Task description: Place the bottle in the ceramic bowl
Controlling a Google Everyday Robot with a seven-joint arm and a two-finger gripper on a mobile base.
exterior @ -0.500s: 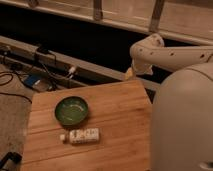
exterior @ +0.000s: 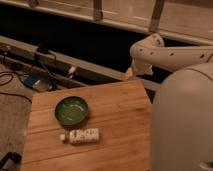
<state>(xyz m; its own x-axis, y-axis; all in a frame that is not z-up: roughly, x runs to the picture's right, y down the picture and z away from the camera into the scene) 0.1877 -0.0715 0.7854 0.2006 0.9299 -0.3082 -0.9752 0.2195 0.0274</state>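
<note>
The white arm (exterior: pixel 175 52) is reaching in from the right, bending at a rounded joint beyond the far right corner of the tabletop (exterior: pixel 117 117) and turning downward. The gripper (exterior: pixel 131 74) is hanging just below that joint, apparently the small pale shape over the far edge. Whether it is clenched or released, I cannot tell. The bottle (exterior: pixel 84 135) is lying on its side at the near left, cap pointing left, just beside the ceramic bowl (exterior: pixel 71 110) on its near side and well apart from the gripper.
</note>
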